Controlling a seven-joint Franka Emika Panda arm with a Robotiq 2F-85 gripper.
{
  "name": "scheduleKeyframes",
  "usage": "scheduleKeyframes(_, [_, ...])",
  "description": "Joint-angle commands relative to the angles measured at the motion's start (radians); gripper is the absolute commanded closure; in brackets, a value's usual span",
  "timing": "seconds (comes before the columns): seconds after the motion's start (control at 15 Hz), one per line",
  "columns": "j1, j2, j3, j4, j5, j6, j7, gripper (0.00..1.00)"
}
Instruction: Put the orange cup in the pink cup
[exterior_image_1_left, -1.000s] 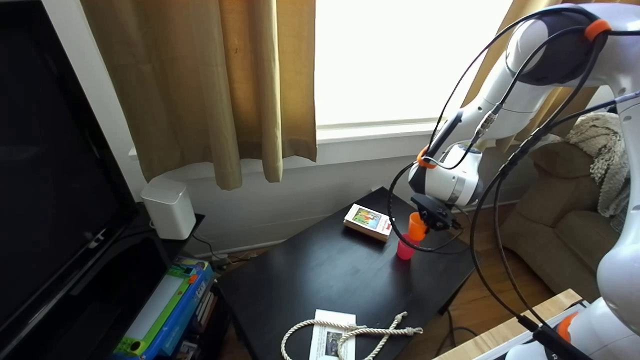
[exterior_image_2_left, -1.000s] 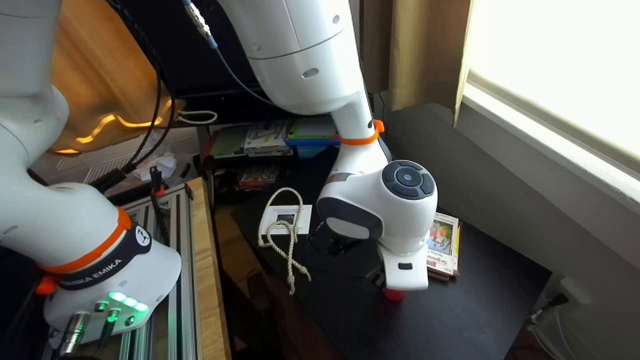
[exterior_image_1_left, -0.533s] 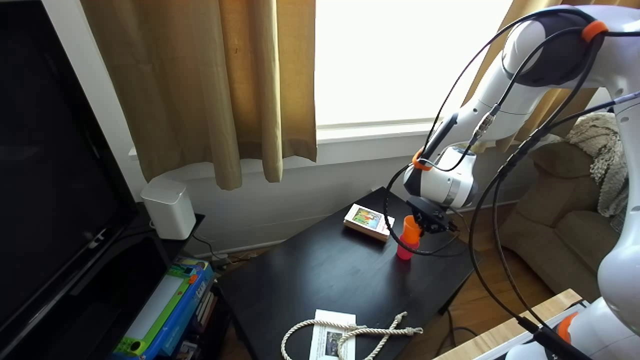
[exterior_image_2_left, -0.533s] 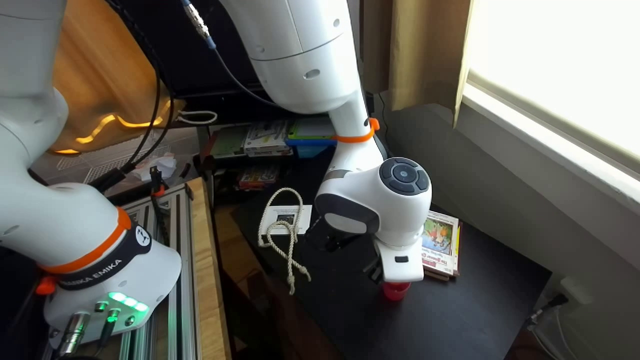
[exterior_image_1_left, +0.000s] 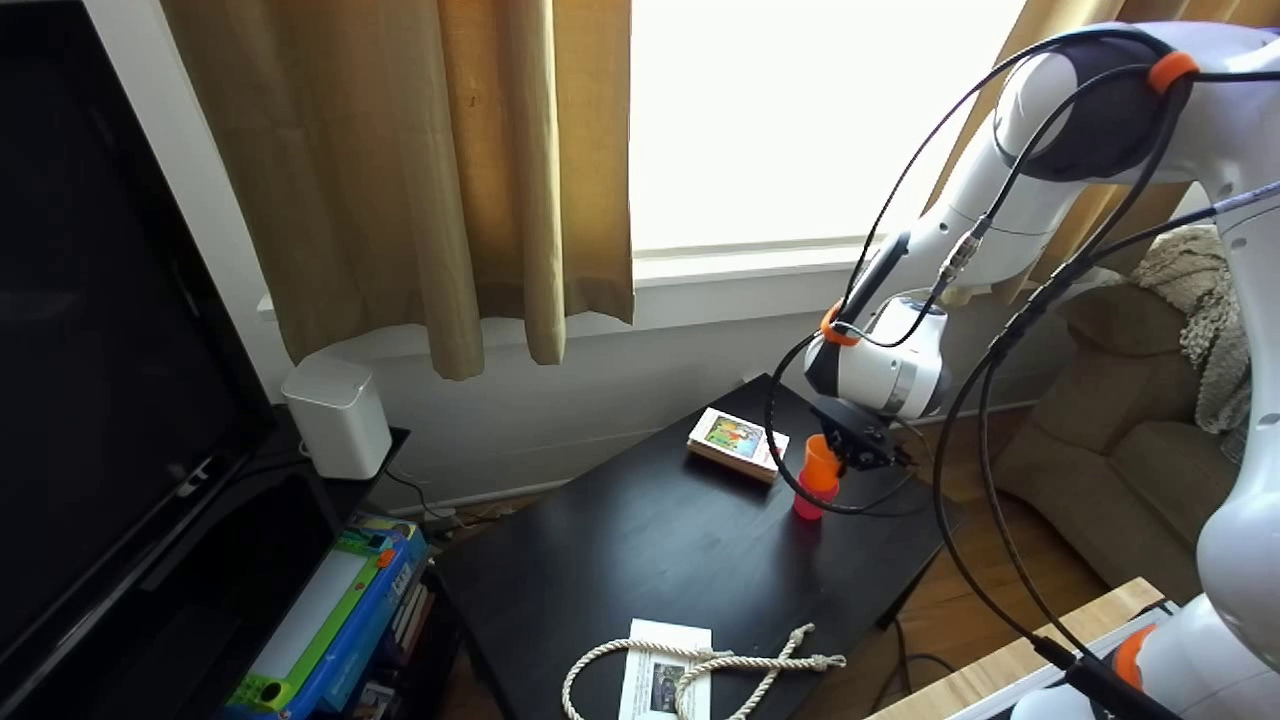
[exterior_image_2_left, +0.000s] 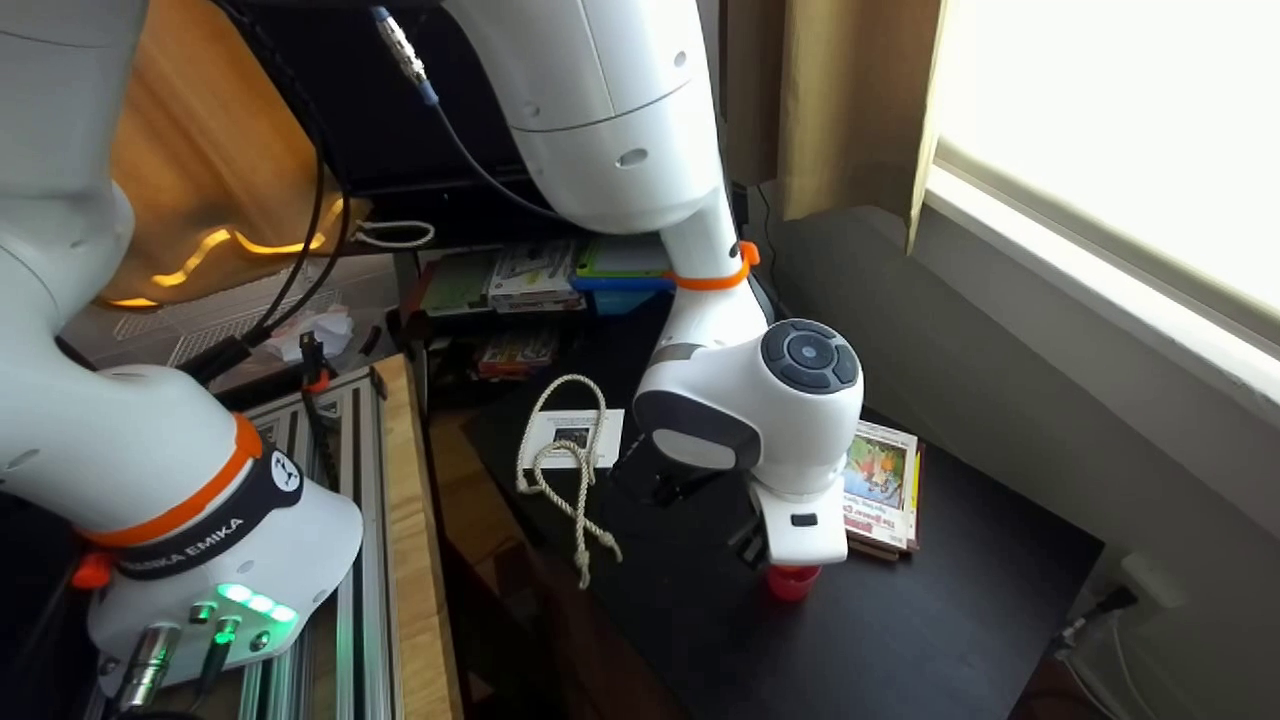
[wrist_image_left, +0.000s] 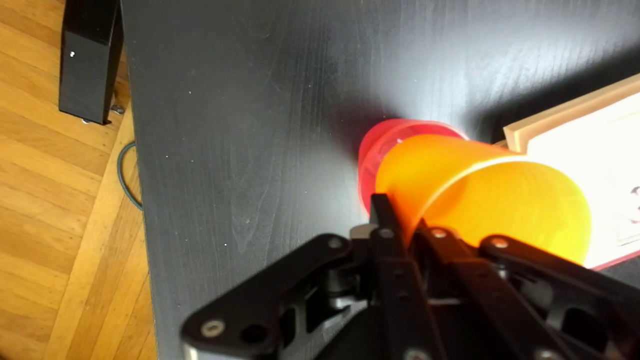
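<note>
Orange cup (wrist_image_left: 470, 195), 1, its wall tight between 2 jaws, lower end in 1 pink cup (wrist_image_left: 377, 145).

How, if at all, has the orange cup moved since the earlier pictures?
Yes: in an exterior view, the orange cup has shifted down and left in the picture, against the stationary pink cup.

In an exterior view, your white robot arm (exterior_image_2_left: 805, 430) hangs over the black counter (exterior_image_2_left: 930, 630) and partly hides a small reddish-pink plastic cup (exterior_image_2_left: 793, 584). You see a white-topped rectangular book-like stack (exterior_image_2_left: 880, 480) near that cup, and a cream twisted rope (exterior_image_2_left: 580, 514) across a white printed sheet (exterior_image_2_left: 572, 436).
</note>
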Motion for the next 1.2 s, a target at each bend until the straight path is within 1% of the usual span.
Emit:
scheduleKeyframes(0.0, [0.012,0.022,-0.014,0.028,-0.001,-0.031,-0.011,0.99])
scheduleKeyframes(0.07, [0.016,0.027,-0.017,0.032,-0.001,-0.028,-0.009,0.95])
scheduleKeyframes(0.13, [0.016,0.029,-0.016,0.036,0.0,-0.028,-0.009,0.7])
scheduleKeyframes(0.2, [0.017,0.031,-0.017,0.038,0.001,-0.025,-0.008,0.69])
scheduleKeyframes(0.27, [0.017,0.032,-0.017,0.04,0.0,-0.025,-0.009,0.64])
scheduleKeyframes(0.6, [0.01,0.016,-0.012,0.032,0.003,-0.014,-0.018,0.27])
scheduleKeyframes(0.67, [0.006,0.006,-0.011,0.024,0.003,-0.007,-0.023,0.19])
scheduleKeyframes(0.8, [-0.003,-0.032,-0.013,-0.003,-0.001,-0.01,-0.04,0.05])
scheduleKeyframes(0.87, [0.0,-0.056,-0.022,-0.018,-0.006,-0.026,-0.045,0.0])
scheduleKeyframes(0.93, [0.005,-0.09,-0.038,-0.041,-0.012,-0.054,-0.048,0.0])
scheduleKeyframes(1.0, [-0.021,-0.12,-0.02,-0.059,-0.001,-0.044,-0.065,0.0])
scheduleKeyframes(1.13, [-0.017,-0.192,-0.039,-0.107,-0.008,-0.061,-0.077,0.0])
